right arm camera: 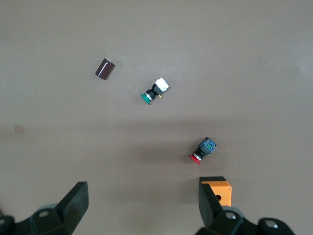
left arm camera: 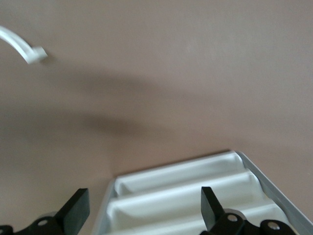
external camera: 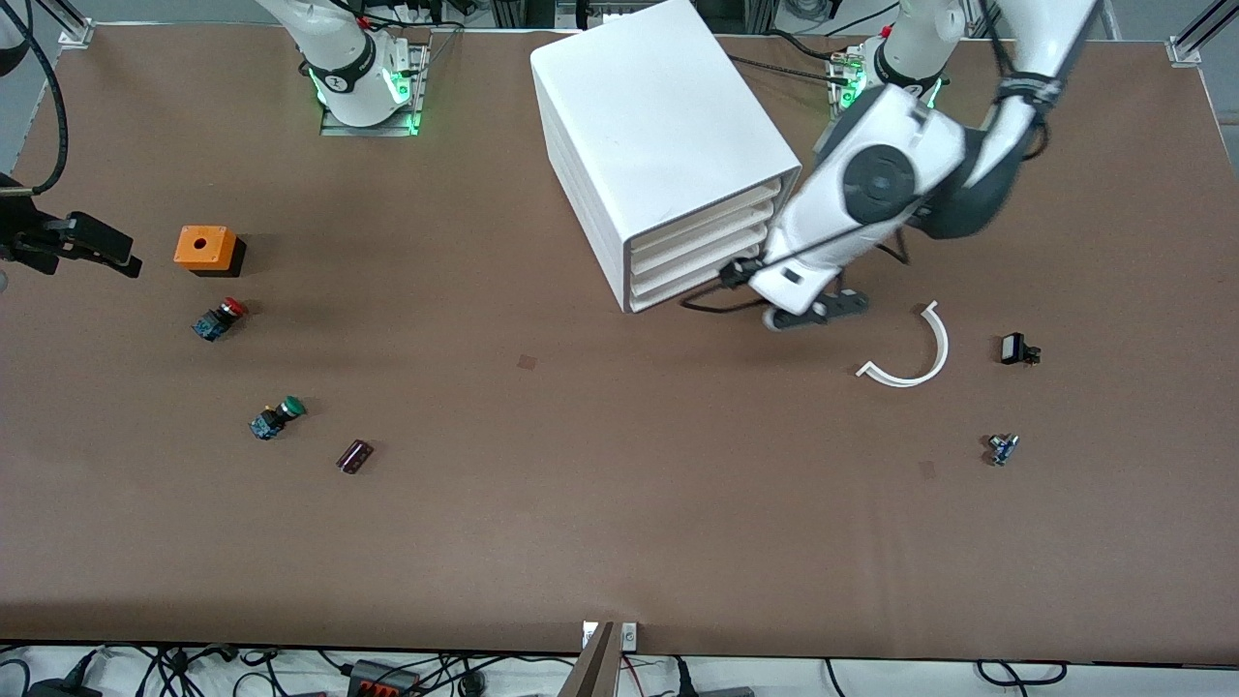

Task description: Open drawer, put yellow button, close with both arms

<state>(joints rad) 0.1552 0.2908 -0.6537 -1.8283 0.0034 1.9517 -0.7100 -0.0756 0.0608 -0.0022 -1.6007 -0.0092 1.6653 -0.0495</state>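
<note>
Both grippers stand wide and empty: left gripper [external camera: 808, 312] moves near the drawer [external camera: 692, 259] fronts, right gripper [external camera: 97, 254] waits near the orange box [external camera: 205, 248].

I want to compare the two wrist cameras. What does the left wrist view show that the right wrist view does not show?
Only the left wrist view shows the white drawer fronts of the cabinet and one end of a curved white strip. Only the right wrist view shows the green-capped button, the red-capped button, the orange box and a dark brown cylinder. Both show the brown table and an open hand: left hand, right hand.
</note>
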